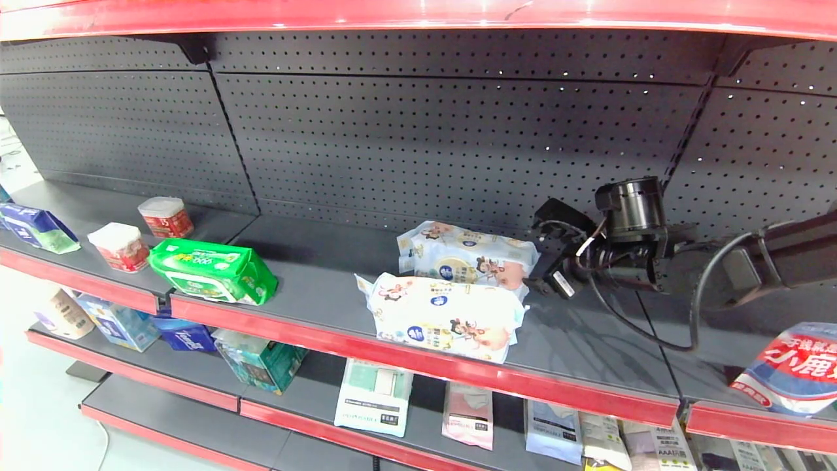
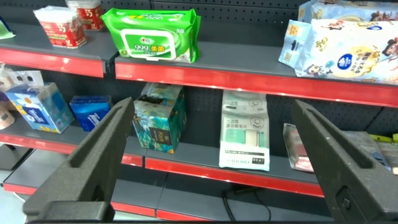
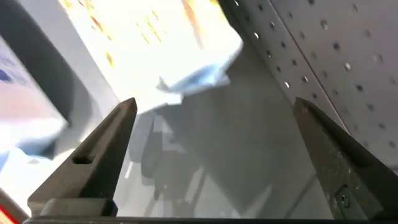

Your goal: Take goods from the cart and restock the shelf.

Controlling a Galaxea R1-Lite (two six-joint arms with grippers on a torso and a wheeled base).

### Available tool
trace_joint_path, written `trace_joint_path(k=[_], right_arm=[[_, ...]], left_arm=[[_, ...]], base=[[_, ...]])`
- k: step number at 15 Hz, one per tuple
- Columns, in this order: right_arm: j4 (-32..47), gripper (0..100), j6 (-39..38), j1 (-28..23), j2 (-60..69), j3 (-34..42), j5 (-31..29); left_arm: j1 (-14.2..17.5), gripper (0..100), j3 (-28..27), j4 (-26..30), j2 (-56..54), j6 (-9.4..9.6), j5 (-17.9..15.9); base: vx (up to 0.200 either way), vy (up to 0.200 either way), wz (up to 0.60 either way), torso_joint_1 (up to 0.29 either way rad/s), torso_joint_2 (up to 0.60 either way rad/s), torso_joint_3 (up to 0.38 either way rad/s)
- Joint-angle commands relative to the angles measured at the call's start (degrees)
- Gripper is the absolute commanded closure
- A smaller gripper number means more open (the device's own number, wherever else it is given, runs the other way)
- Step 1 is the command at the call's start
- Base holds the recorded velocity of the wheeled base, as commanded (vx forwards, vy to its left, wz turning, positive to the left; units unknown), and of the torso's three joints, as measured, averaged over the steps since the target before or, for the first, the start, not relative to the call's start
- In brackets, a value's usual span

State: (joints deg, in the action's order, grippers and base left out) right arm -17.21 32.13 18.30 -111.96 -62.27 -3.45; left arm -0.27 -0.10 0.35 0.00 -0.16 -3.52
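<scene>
- The left gripper hangs low in front of the shelving, jaws spread wide with nothing between them. I judge it is parked clear while the other arm works.
- On the lower shelf, a teal box and flat packs stand with their faces toward the aisle.
- At the middle of the shelf, on the front edge, the front pack stands on its long edge. Its long side runs along the red lip, and its cartoon print and round blue badge face the aisle for a shopper to read.
- The back pack has the same print and stands on its long edge right behind it. Together they form a front-to-back row, as restocking wants.
- The right gripper sits at the back pack's right end, jaws spread and holding nothing. I cannot tell whether a jaw touches the wrapper.
- I judge this pack already placed, so the next item would have to come from the cart.
- The green pack lies at this section's left front corner, label panel toward the aisle.
- Farther left, two tubs stand upright, and a blue pack lies beyond them.
- A bag with bold red and white lettering lies at the right front edge.
- The pegboard closes the back.
</scene>
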Motion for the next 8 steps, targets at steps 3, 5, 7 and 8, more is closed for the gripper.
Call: trace_joint_path(k=[3,5,7,8], right_arm=[[-0.3,0,-0.8,0.2,-2.7,-3.2,-0.2],[-0.3,0,-0.9,-0.2,-3.4,-3.6,-1.0],[-0.3,0,-0.9,-0.5,-3.5,-3.7,-2.1],[-0.3,0,-0.8,-0.7,-3.5,-3.7,-2.1]], left_arm=[[0.0,0,0.0,0.0,0.0,-0.02,0.0],[0.0,0,0.0,0.0,0.0,-0.02,0.0],[0.0,0,0.0,0.0,0.0,-0.02,0.0],[0.0,0,0.0,0.0,0.0,-0.02,0.0]], base=[[0.0,0.0,0.0,0.0,0.0,0.0],[0.0,0.0,0.0,0.0,0.0,0.0],[0.0,0.0,0.0,0.0,0.0,0.0],[0.0,0.0,0.0,0.0,0.0,0.0]])
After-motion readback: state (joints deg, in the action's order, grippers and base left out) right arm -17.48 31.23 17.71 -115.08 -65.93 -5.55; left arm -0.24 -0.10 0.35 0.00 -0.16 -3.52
